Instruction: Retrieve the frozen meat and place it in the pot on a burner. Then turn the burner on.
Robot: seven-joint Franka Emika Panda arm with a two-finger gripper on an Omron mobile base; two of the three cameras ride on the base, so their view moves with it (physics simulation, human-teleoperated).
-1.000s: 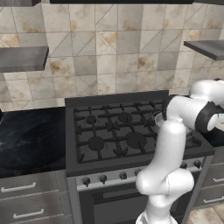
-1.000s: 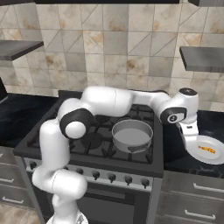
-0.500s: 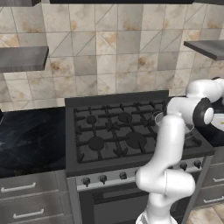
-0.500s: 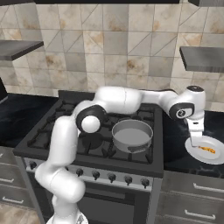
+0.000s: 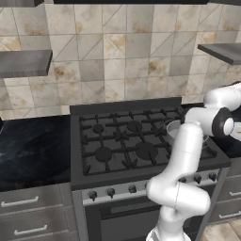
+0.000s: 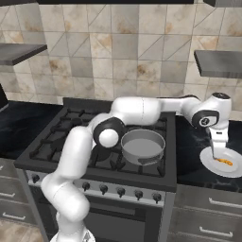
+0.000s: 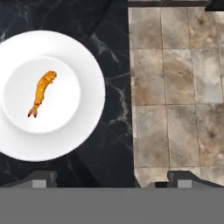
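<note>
Jaws released above white plate [image 7: 89,87] holding frozen meat [image 7: 42,92] (dark counter [image 7: 113,131] around).

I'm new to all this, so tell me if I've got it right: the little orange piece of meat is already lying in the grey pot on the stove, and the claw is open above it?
Not quite. The frozen meat lies on a white plate on the dark counter beside the stove, as the hand view shows. The pot on the stove has no meat in it in the right base view. The open gripper does hang above the plate.

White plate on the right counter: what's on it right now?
The white plate on the black counter carries one small orange piece, the frozen meat, lying in its inner well. Nothing else shows on it; the open gripper covers none of it.
</note>
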